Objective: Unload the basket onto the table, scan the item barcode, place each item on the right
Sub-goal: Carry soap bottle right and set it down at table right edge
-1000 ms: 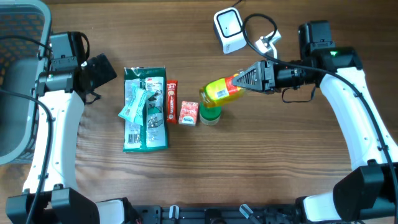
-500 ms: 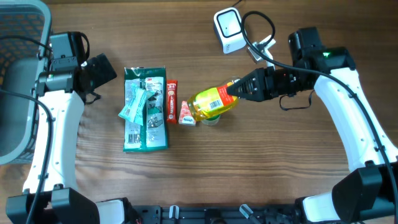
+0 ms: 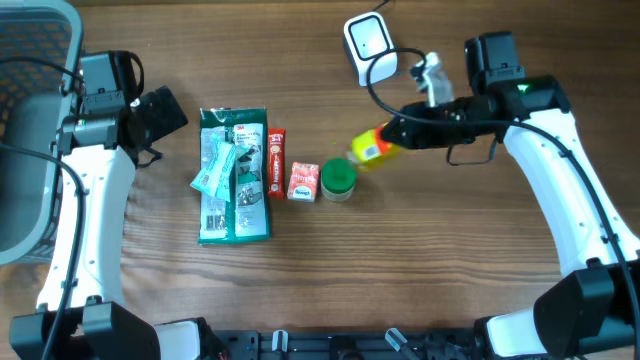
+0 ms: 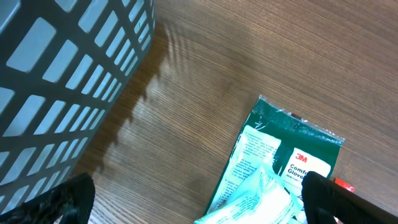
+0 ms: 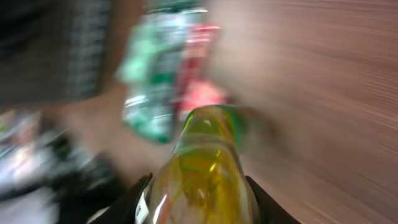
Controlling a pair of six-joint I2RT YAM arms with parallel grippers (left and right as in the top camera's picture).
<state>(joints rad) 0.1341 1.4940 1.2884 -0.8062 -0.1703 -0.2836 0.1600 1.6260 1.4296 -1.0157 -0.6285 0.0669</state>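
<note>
The yellow bottle (image 3: 370,147) is up off the desk (image 3: 450,270), clenched at one end by the right tool (image 3: 392,138) and slanting downward a little below the white scanner (image 3: 368,45). The wrist view is filled with it, but blur there hides any barcode. I'd say the presenting step is in hand: the bottle is lifted, yet not squarely before the scanner's face. The next move, to my eye, calls for bringing it nearer and rolling it until the label's code meets the scanner window. The right arm's black cable (image 3: 372,88) loops right by that tool and could snag. Beneath sit a green-capped jar (image 3: 338,178), a small red box (image 3: 303,182), a red stick pack (image 3: 275,162) and a green glove packet (image 3: 233,185), none blocking the path. The left tool (image 3: 160,112) hangs spread wide, holding nothing, near the basket (image 3: 30,120).
</note>
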